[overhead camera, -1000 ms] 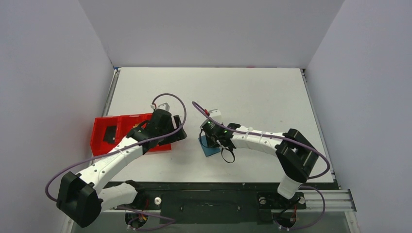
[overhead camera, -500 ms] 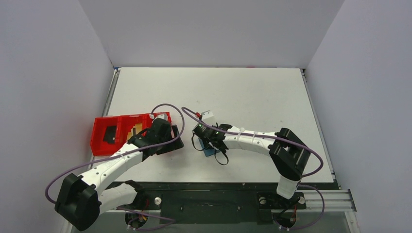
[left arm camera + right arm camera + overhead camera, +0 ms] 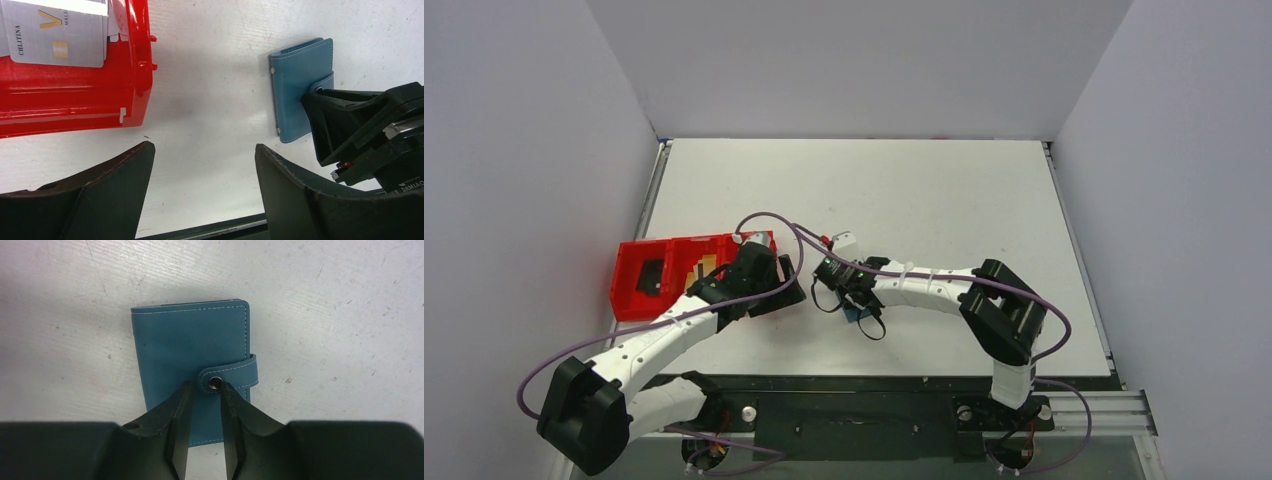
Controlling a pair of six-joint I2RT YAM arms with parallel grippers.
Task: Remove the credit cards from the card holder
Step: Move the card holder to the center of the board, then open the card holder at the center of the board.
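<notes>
The blue card holder [image 3: 185, 340] lies flat and closed on the white table, its strap snapped down. My right gripper [image 3: 206, 385] hangs low over its near half, jaws a narrow gap apart, one tip on each side of the snap end of the strap. The top view shows only a sliver of the holder [image 3: 856, 314] beside that gripper [image 3: 849, 300]. My left gripper [image 3: 204, 147] is wide open over bare table between the red tray and the holder [image 3: 297, 75]. Several cards lie in the tray, among them a pale gold-printed one [image 3: 57, 35] and a dark one [image 3: 652, 277].
The red three-compartment tray [image 3: 629, 262] sits at the table's left edge, close to my left wrist. The two grippers stand close together near the table's front middle. The table's front rail [image 3: 210, 227] shows at the bottom edge of my left wrist view.
My right gripper has slid left over the holder and its jaws have narrowed. The left arm sank a little and shifted slightly toward the front.
</notes>
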